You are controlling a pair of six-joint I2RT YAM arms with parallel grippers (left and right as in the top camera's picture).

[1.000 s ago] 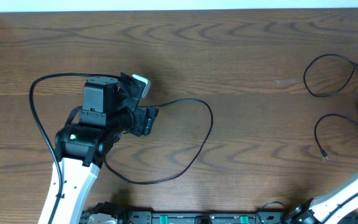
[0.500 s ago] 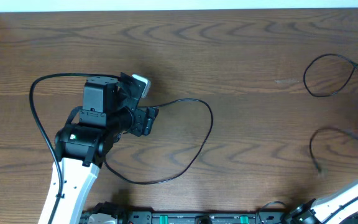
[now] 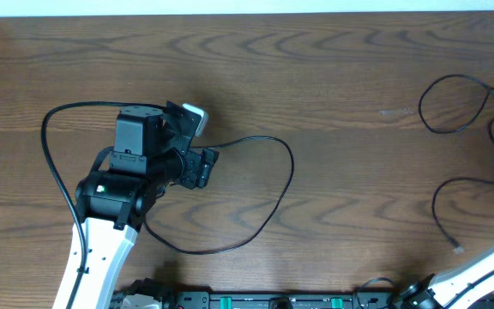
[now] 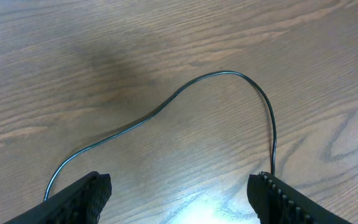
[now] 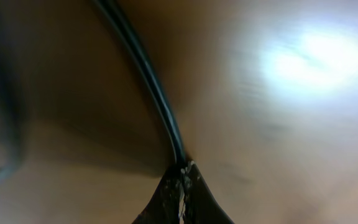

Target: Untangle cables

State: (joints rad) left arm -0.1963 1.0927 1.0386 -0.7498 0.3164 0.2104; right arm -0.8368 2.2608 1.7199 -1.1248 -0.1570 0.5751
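Two cables are lying apart on the table (image 3: 333,86): your right jaws are pinching the right cable (image 5: 160,106), probably to straighten it; your spread left jaws are hovering over the left cable (image 4: 229,73).

Right wrist view is dim and blurred, glare beside cable (image 5: 160,106).

right wrist view: right cable (image 5: 157,102) badly blurred | overhead: same cable runs off right edge | left cable (image 3: 286,176) partly hidden under left arm (image 3: 110,193)
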